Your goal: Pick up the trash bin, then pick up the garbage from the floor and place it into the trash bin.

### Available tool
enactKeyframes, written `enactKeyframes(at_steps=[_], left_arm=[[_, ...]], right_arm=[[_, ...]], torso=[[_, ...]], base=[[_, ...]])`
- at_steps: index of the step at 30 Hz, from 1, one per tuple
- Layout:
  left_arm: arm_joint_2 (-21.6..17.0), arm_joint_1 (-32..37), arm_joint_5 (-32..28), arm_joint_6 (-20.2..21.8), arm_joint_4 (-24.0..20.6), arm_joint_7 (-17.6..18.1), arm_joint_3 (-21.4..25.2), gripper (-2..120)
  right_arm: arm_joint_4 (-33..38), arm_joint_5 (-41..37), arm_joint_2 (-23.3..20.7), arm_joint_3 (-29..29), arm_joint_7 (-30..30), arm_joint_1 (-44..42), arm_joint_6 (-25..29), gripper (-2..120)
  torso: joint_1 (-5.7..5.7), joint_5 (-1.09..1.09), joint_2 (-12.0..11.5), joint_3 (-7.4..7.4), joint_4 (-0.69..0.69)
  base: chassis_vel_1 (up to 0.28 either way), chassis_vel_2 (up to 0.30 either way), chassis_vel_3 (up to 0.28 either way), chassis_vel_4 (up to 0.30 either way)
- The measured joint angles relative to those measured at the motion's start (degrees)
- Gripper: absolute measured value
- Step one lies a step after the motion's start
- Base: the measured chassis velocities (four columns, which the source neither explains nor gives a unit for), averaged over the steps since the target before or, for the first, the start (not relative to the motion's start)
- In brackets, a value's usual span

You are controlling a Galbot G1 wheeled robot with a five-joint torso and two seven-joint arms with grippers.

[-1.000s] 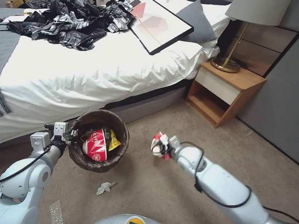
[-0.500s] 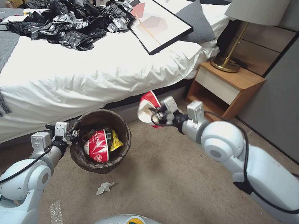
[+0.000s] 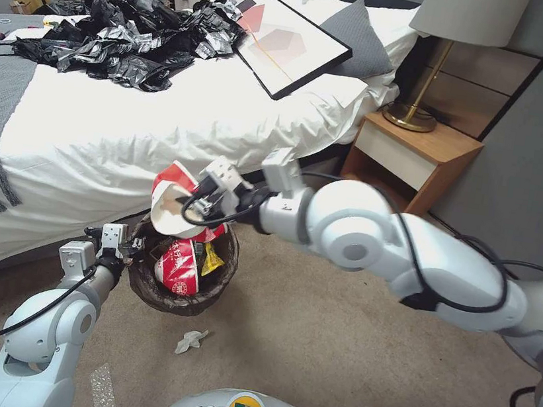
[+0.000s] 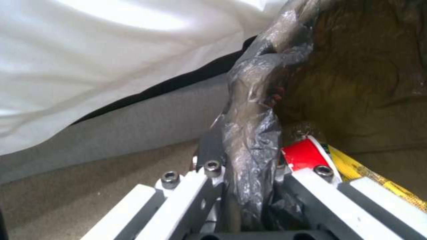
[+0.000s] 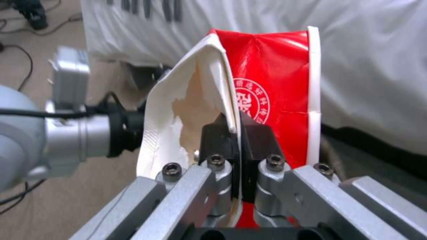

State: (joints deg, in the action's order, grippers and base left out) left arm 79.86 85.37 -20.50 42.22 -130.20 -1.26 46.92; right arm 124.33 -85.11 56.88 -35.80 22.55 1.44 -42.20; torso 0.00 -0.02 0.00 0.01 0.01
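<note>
Head view: the left gripper [image 3: 124, 245] clamped the trash bin [image 3: 207, 288] rim above beige carpet [image 3: 331, 358], beside the bed [image 3: 161, 129]. Right wrist view: the right gripper [image 5: 236, 133] pinched a crushed red-and-white bowl [image 5: 267, 83], over the bin.

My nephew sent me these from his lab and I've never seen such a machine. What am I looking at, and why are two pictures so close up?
It is a wheeled robot with two arms, tidying a bedroom. The wide picture comes from a camera on its head, looking down at the carpet beside the bed. The two close-ups come from cameras on its wrists. The left gripper clamps the bag-lined rim of the trash bin and holds it up; the left wrist view shows the rim pinched between its fingers. The right gripper pinches a crushed red-and-white paper bowl just above the bin, which already holds another bowl and a yellow wrapper. A white tissue wad lies on the floor.
</note>
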Motion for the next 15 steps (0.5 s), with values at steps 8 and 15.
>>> enactKeyframes(at_steps=[8, 15], left_arm=[[-0.15, -0.18, -0.34, -0.02, -0.04, -0.11, 0.64, 0], [-0.15, -0.50, -0.30, -0.03, 0.49, -0.14, 0.49, 0]], right_arm=[[-5.64, 7.30, 1.47, -3.85, -1.30, -4.43, 0.03, 0], [-8.88, 10.61, 1.17, -4.42, -2.13, -7.65, 0.04, 0]], torso=[[0.00, 0.01, 0.00, 0.00, -0.01], [0.00, 0.02, 0.00, -0.01, -0.02]], base=[[0.000, 0.000, 0.000, 0.000], [0.000, 0.000, 0.000, 0.000]])
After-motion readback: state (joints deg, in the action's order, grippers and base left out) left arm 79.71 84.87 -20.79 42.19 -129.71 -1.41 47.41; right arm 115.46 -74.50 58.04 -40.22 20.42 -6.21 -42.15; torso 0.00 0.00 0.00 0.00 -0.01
